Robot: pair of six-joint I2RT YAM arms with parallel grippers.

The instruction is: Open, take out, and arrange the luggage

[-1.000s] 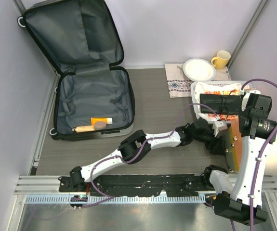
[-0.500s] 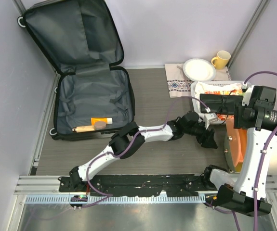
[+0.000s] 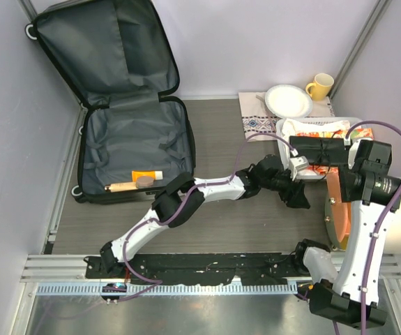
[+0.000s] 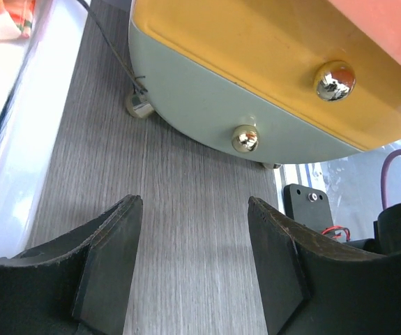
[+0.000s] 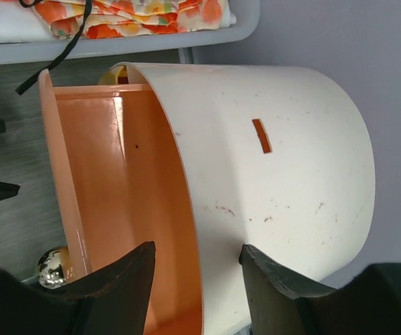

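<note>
Luggage [image 3: 132, 143] lies open far left, well apart from the left gripper [image 4: 194, 206], spread empty near a white-and-orange bin [image 5: 291, 174]; right gripper [image 5: 197, 252], also spread, straddles its wall

The large hard-shell suitcase with dark grey fabric lining [image 3: 134, 136] is laid open at the tabletop's far left, lid raised against the wall.
</note>
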